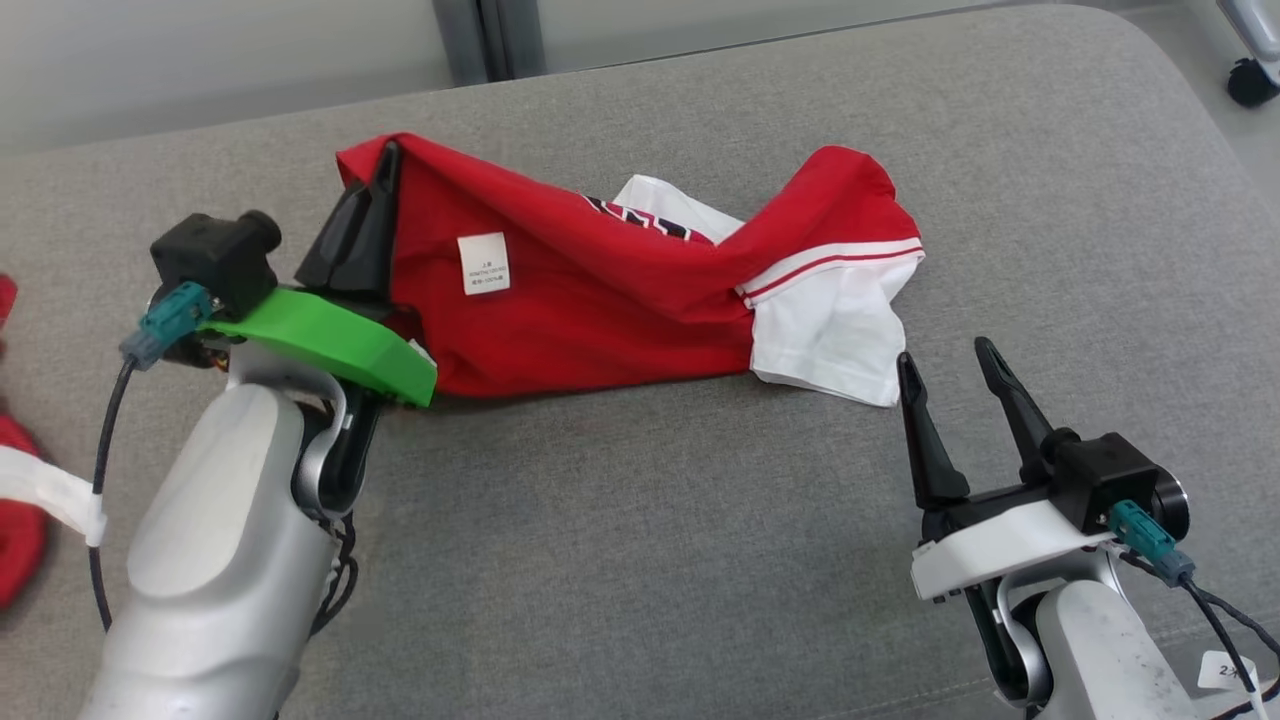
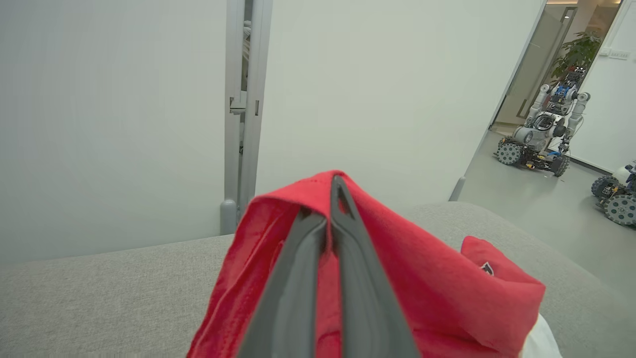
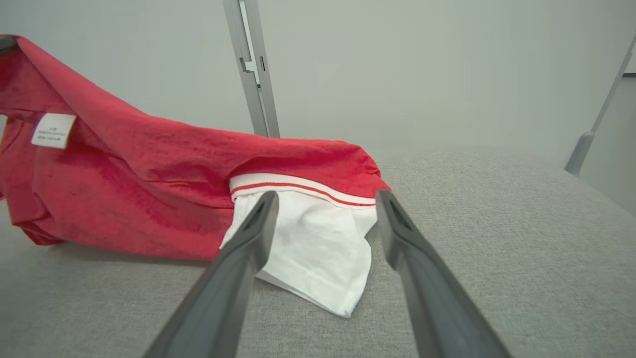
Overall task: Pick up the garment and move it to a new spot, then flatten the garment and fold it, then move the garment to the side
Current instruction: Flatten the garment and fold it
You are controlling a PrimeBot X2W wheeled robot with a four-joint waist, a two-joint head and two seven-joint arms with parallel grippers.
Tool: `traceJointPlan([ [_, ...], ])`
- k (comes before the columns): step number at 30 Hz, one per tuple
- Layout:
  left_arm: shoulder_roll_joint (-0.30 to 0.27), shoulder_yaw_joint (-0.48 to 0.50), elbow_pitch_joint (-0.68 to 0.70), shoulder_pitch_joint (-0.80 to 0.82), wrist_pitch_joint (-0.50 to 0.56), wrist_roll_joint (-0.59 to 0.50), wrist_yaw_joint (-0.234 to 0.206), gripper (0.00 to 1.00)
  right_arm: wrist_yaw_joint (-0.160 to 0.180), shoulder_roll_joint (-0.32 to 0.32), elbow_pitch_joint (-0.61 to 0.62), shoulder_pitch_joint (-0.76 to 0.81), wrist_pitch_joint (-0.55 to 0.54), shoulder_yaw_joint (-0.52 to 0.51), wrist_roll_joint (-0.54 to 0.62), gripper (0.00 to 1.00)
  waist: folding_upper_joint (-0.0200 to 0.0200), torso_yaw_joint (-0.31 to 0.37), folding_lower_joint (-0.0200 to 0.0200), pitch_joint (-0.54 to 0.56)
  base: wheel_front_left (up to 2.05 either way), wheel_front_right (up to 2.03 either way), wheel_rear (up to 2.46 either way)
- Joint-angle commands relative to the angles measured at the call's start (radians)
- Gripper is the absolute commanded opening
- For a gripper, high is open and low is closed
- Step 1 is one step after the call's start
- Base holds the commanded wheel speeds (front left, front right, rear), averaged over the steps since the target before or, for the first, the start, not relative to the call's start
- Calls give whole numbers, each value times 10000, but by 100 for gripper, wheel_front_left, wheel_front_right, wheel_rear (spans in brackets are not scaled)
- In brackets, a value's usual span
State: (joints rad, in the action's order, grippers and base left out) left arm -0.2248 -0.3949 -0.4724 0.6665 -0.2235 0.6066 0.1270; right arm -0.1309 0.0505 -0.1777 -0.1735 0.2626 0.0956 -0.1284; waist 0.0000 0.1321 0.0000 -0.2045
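From the head view, the red garment (image 1: 600, 290) lies crumpled across the middle of the grey cushion (image 1: 640, 520), its white care label (image 1: 484, 263) facing up and a white sleeve (image 1: 830, 340) with a red stripe at its right end. The left gripper (image 1: 388, 160) has its fingers clamped together on the garment's upper left corner, which is lifted slightly. The right gripper (image 1: 945, 355) hovers just below the sleeve with its fingers spread apart and nothing between them. In the left wrist view, the left gripper (image 2: 328, 209) pinches a red fold of the garment (image 2: 437, 288), which drapes over the tip of the left finger only; a wheeled robot (image 2: 541, 134) stands far off on the floor. In the right wrist view, the parted fingers of the right gripper (image 3: 328, 199) point at the white sleeve (image 3: 318, 248), close to it but apart.
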Motion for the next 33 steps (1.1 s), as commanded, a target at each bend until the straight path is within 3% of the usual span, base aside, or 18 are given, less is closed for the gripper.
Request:
traceJointPlan([
  [1, -67, -66, 143, -450, 65, 137, 32, 0, 3, 8, -23, 49, 31, -27, -47, 100, 0, -195, 0, 151, 0, 0, 0],
  [5, -221, -208, 856, -1464, 375, 500, 29, 0, 3, 6, -8, 228, 31, -132, -78, 100, 0, -448, 0, 306, 0, 0, 0],
  [9, -411, -202, 1941, -3073, 970, 1019, -322, 0, 3, 6, -19, 348, 30, -247, -54, 100, 0, -670, 0, 498, 0, 0, 0],
  [19, -1066, 5, 4651, -5703, 2981, 2278, -1585, 0, 3, 3, 24, 396, 32, -246, -69, 100, 0, -798, 0, 576, 0, 0, 0],
  [25, -1129, -62, 3498, -4960, 3316, 2039, -1753, 0, 3, 4, 79, 176, 32, -21, -66, 100, 0, -549, 0, 208, 0, 0, 0],
  [33, -951, 7, 862, -3455, 2663, 1528, -1674, 0, 3, 35, 67, -54, 31, 61, -54, 100, 0, -111, 0, -111, 0, 0, 0],
])
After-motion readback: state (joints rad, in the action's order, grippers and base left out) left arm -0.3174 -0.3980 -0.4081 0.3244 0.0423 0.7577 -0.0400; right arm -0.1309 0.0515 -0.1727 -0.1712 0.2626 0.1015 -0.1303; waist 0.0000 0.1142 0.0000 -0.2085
